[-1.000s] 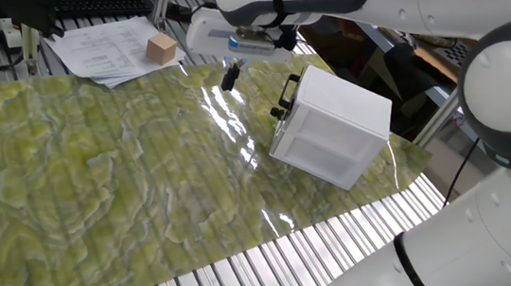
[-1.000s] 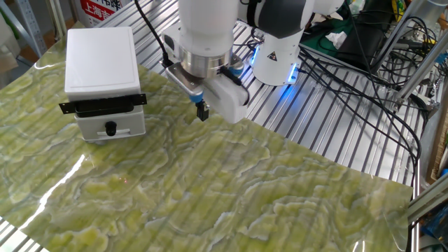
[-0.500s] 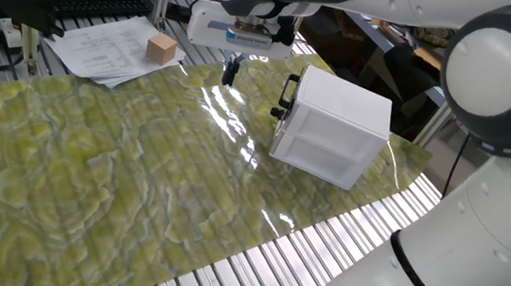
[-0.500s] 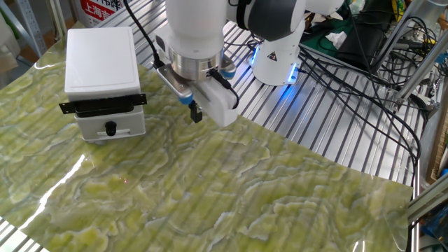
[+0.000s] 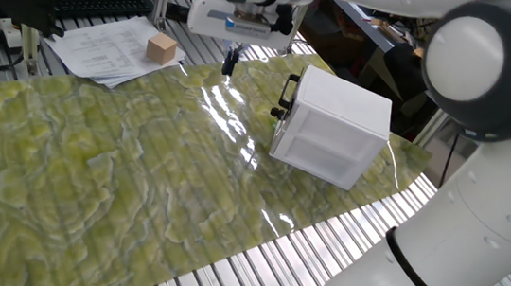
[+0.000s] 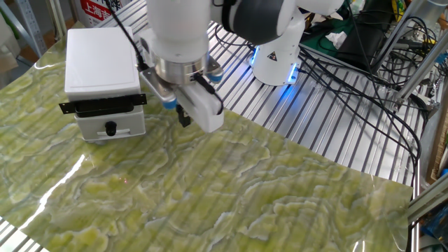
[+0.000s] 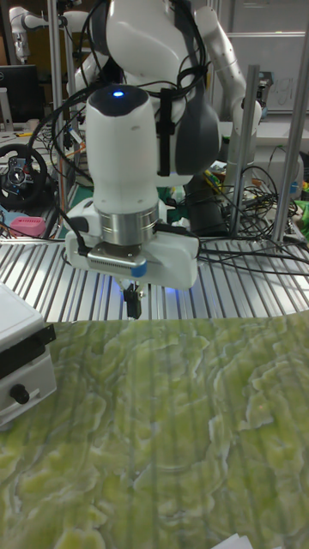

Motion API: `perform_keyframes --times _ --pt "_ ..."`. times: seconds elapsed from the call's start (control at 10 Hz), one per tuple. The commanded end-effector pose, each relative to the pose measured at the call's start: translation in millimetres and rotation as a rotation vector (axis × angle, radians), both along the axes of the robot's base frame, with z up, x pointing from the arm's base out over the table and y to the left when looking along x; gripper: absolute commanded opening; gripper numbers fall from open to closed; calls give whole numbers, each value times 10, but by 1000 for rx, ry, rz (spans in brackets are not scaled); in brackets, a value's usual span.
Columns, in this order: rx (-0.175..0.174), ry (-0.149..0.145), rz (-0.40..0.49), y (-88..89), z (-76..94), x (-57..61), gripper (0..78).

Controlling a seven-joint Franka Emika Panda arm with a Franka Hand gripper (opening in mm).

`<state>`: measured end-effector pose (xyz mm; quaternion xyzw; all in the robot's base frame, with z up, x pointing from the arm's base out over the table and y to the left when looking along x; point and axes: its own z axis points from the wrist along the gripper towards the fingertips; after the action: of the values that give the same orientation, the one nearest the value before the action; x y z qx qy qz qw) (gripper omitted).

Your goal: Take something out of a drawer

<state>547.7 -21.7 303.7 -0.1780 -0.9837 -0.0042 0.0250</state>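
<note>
The white cabinet (image 6: 100, 59) stands at the mat's far edge, and its drawer (image 6: 103, 106) with the black bar handle sits pushed in. A lower panel carries a round black knob (image 6: 110, 129). The something is hidden from every view. My gripper (image 6: 184, 117) hangs above the mat to the right of the cabinet front, fingers together and holding nothing. In one fixed view the gripper (image 5: 230, 62) is left of the cabinet (image 5: 336, 123) and its handle (image 5: 287, 93). The tall fixed view shows the gripper (image 7: 133, 302) pointing down and the cabinet (image 7: 19, 364) at the left edge.
A small tan wooden block (image 5: 161, 48) rests on loose papers (image 5: 113, 49) beyond the green mat (image 5: 109, 175). The robot base (image 6: 276, 59) glows blue on the slatted metal table, and cables (image 6: 364, 63) trail to its right.
The gripper has moved steadily toward the cabinet side, left in the other fixed view, staying shut. The cabinet and block have not moved.
</note>
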Motion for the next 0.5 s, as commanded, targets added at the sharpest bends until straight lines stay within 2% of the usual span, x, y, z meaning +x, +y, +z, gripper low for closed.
perform_keyframes --times 0.1,0.5 --pt "-7 -3 -30 -34 36 43 0" --pt "-10 -16 -58 -34 36 43 0"
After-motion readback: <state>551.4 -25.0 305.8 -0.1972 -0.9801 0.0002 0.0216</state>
